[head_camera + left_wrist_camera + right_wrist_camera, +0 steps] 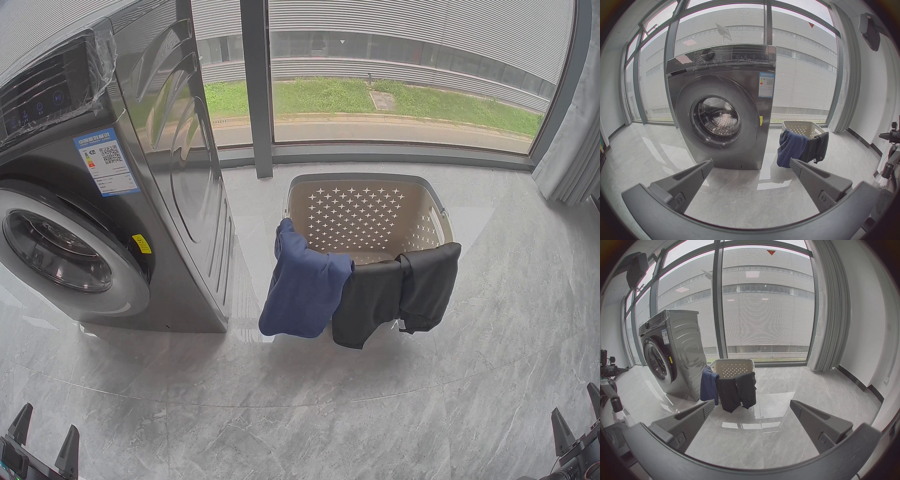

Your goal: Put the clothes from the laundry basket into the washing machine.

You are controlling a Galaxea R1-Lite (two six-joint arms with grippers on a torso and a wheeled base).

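Where they drape the basket [365, 177], clothes [304, 287] hang (lengthwise) downward.

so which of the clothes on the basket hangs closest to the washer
The blue one, draped over the basket rim at the corner nearest the washer; the dark clothes hang farther along that rim, away from it.

Our head view looks down on washer [181, 187] and basket [362, 179]; our 2 wrist views face both low, from well back.
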